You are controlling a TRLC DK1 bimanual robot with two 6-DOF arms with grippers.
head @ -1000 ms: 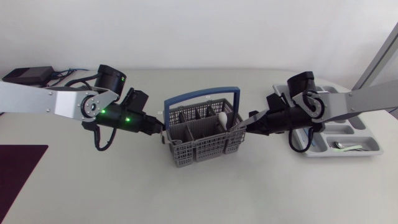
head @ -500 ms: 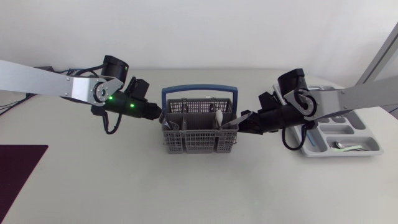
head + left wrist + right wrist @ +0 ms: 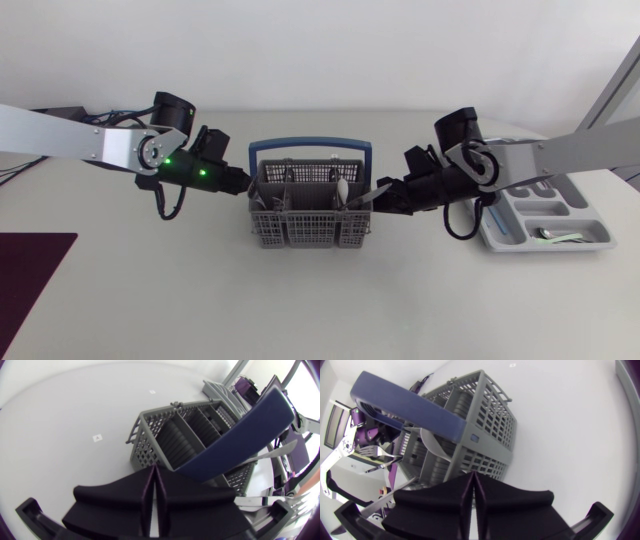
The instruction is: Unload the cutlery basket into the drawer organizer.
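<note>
A grey plastic lattice cutlery basket [image 3: 305, 228] with an arched blue handle [image 3: 310, 145] sits at the middle of the table, upright, its inner compartments divided by dark ribbed walls. A pale spoon [image 3: 342, 190] stands in its right-hand part and metal fork tines [image 3: 263, 201] show at its left end. To the far right lies a light grey moulded drawer organizer tray [image 3: 560, 207], well apart from the cutlery basket, with one silvery piece of cutlery [image 3: 560, 236] in its near compartment. The left gripper [image 3: 243, 186] meets the basket's left end wall and the right gripper [image 3: 378, 196] meets its right end wall. In each wrist view the two black fingers stand almost together, only a thin slit between them. Their tips lie on the basket's end wall and seem to pinch it, though the contact itself is hidden under the fingers.
</note>
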